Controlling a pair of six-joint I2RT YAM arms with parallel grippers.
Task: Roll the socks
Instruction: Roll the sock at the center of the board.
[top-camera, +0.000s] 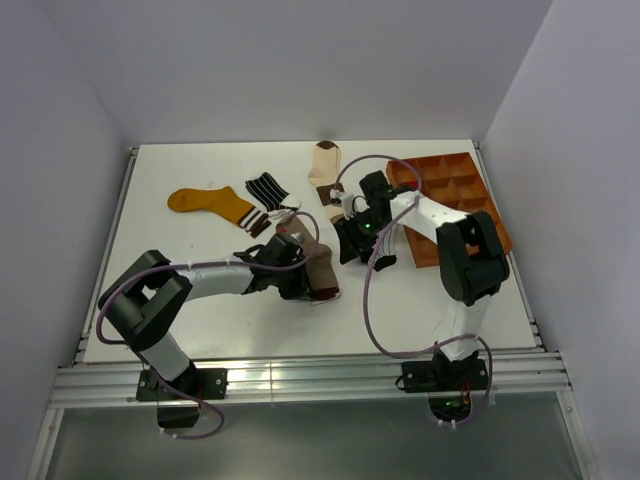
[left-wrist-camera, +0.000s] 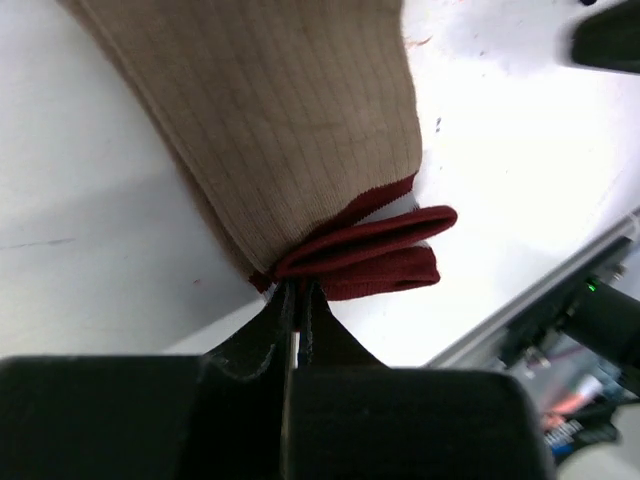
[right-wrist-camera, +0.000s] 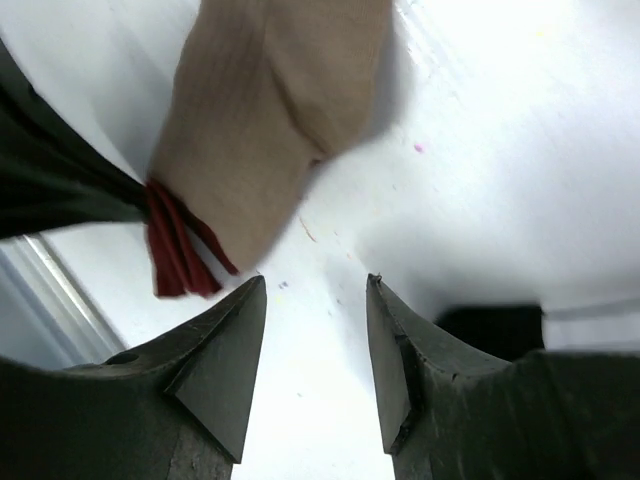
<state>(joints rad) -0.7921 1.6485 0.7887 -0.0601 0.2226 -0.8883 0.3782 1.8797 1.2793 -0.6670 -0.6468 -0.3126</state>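
Left fingers (left-wrist-camera: 297, 296) are clenched hard, pinching a fold of dark red fabric (left-wrist-camera: 365, 255) at the edge of the taupe ribbed sock (left-wrist-camera: 290, 110); I cannot tell whether that red is the sock's own cuff or a second sock tucked under it. From my left wrist the taupe sock spreads away toward 12 o'clock, flat on the white bench (left-wrist-camera: 90, 230), with the red fold poking out toward 3 o'clock. From above, the taupe sock (top-camera: 322, 270) lies near the middle of the bench, a little toward 6 o'clock, and my left fingers (top-camera: 298, 276) meet it from its 9 o'clock side. Right fingers (right-wrist-camera: 250, 310) are released, spread apart with only bare bench between them, holding nothing. They hover just short of the taupe sock (right-wrist-camera: 260, 110), which sits at 11 o'clock in my right wrist view, the red fold (right-wrist-camera: 175, 245) at 9 o'clock. Overhead, my right fingers (top-camera: 352, 240) hang at 3 o'clock from the taupe sock, close by. Further out: a mustard yellow sock (top-camera: 205, 202) at 10 o'clock, a black-and-white striped sock (top-camera: 267, 188) at 11, a cream-and-brown sock (top-camera: 325, 165) at 12, all lying loose. A brown compartmented tray (top-camera: 455, 190) sits at 2 o'clock, beside my right arm.
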